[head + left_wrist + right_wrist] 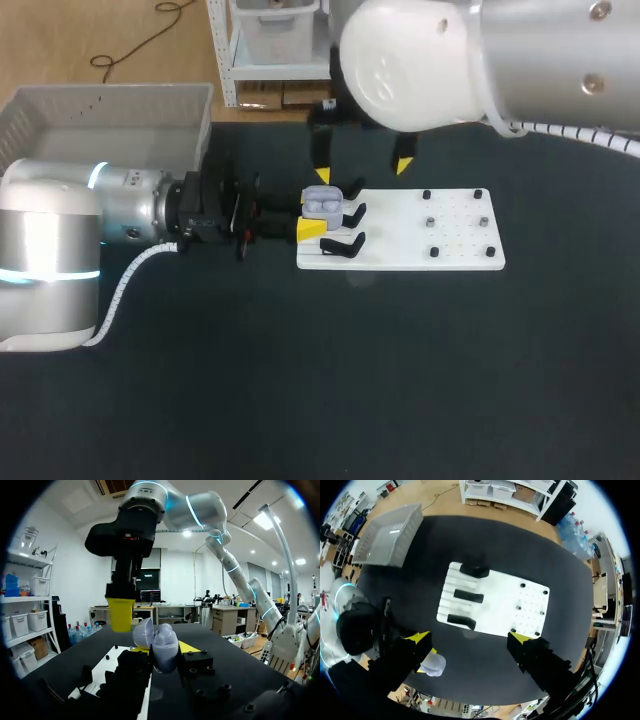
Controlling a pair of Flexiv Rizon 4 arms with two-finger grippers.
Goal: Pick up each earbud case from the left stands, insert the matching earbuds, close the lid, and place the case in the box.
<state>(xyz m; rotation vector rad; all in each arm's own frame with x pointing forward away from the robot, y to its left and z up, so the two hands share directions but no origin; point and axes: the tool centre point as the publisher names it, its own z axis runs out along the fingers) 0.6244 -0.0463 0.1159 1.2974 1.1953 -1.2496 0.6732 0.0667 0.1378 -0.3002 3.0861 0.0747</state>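
Partway through the task, by the look of it. L arm's tool (pixel 312 218) is clamped on one earbud case (pixel 322 204), w/ a yellow tip on either side of it in the L wrist view. The case is held just over the left end of the white board (pixel 455 240), above the black stands (pixel 347 244), lid hinged open. So the pick from the stand looks done for this case. Whether earbuds are in it can't be told: head view shows two rounded bumps inside, too small to call.

R arm's tool (pixel 362 170) hangs over the far edge of the board, just beyond the case, fingers spread wide w/ nothing between them. Two small grey bits (pixel 430 222) sit among the pegs on the right half of the board, poss. the earbuds, not certain.

Left to do, as judged: seat the earbuds (if not in yet), shut the lid, carry the case to the box (pixel 60 110) at the far left of the desk (pixel 350 400). No case shows in the box in head or R wrist view. R wrist view shows three stands, none w/ a case on it, so no other case is in sight.
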